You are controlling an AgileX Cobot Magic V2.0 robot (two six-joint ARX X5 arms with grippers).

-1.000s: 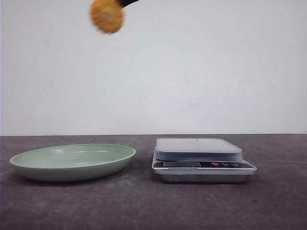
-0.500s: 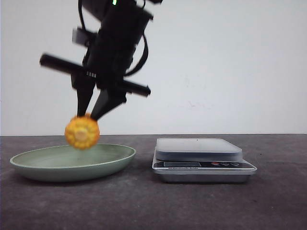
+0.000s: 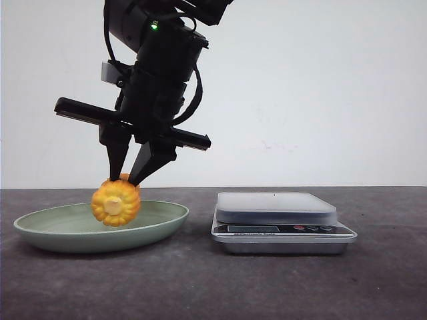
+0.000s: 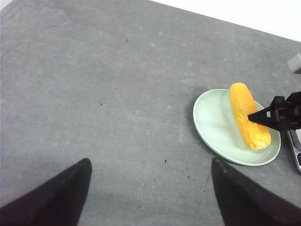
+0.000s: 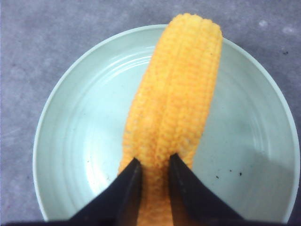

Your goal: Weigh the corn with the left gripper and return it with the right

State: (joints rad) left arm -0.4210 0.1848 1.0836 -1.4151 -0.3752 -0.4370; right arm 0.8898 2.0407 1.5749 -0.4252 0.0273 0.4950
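The orange-yellow corn point(image 3: 115, 203) is held end-on over the pale green plate point(image 3: 53, 227), low enough to dip behind its rim. My right gripper point(image 3: 127, 179) comes down from above and is shut on the corn. The right wrist view shows its two fingers point(image 5: 154, 162) pinching the cob point(image 5: 176, 103) over the plate point(image 5: 75, 122). My left gripper point(image 4: 150, 188) is open and empty over bare grey table, well away from the plate point(image 4: 211, 117) and corn point(image 4: 249, 115). It is out of the front view.
A silver kitchen scale point(image 3: 277, 207) with an empty white platform stands just right of the plate. Its edge shows in the left wrist view point(image 4: 296, 146). The table is dark grey with a white wall behind.
My right gripper has come down from the top of the front view with the corn, down to the plate. In the last half second it sank only a little.
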